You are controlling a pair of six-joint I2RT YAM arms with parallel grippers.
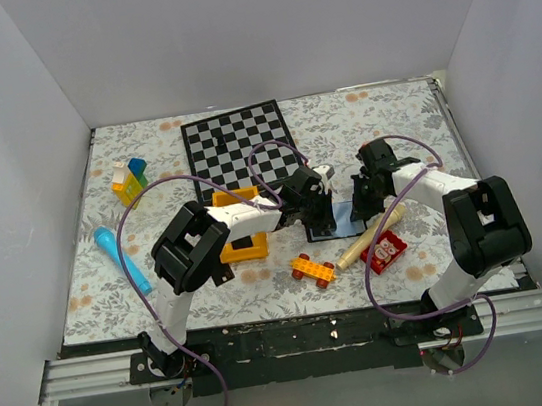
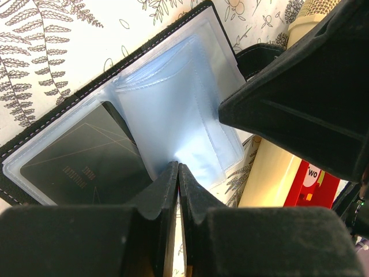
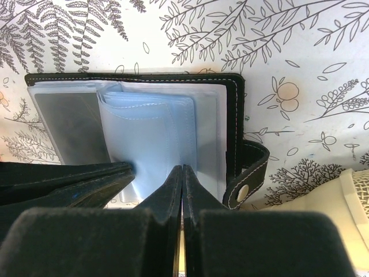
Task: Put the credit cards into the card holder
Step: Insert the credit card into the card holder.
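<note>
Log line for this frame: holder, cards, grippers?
card holder open | one credit card in a pocket | left gripper shut at clear sleeves | right gripper shut at sleeves

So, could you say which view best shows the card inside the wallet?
Left wrist view: the card is large, its print visible. Right wrist shows only a grey strip; the top view is too far.

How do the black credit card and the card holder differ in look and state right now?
The credit card is one flat sheet with faint print, tucked inside; the card holder lies open, showing several clear bluish sleeves. The card's edge is plain; the holder has white stitching and a snap tab. Both are black.
</note>
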